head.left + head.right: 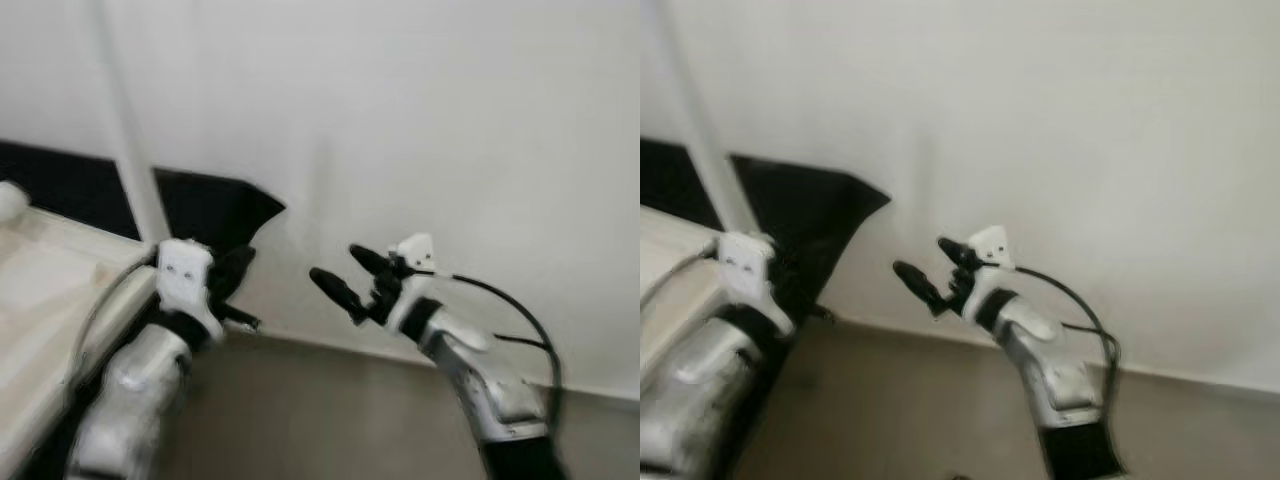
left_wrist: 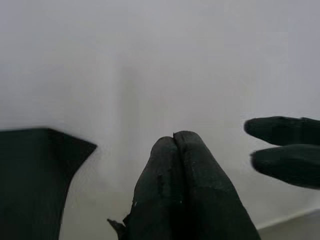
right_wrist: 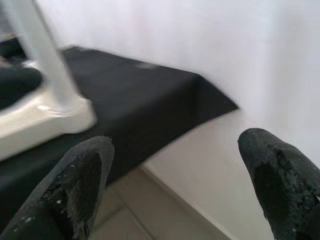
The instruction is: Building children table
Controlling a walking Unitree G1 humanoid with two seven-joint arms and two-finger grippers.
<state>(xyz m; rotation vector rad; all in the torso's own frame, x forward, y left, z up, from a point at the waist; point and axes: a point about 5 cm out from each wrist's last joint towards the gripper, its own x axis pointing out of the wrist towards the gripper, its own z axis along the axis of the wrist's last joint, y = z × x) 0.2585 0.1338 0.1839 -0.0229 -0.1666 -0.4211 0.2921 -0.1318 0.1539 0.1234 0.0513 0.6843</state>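
Observation:
A white children's table top (image 1: 45,290) lies at my left on a black-covered surface (image 1: 210,205). One white leg (image 1: 130,150) stands up from its corner. My left gripper (image 1: 240,268) is raised just right of that corner, in front of the black cover; its fingers (image 2: 174,150) are pressed together with nothing between them. My right gripper (image 1: 333,262) hovers further right before the bare wall, open and empty, its fingers (image 3: 80,180) spread wide and pointing toward the leg (image 3: 47,60) and table top (image 3: 40,120).
A plain white wall (image 1: 450,130) stands close ahead, meeting a brownish floor (image 1: 330,410) at a pale baseboard. The black cover's corner (image 3: 210,97) juts out toward the wall. A black cable (image 1: 510,305) loops from my right wrist.

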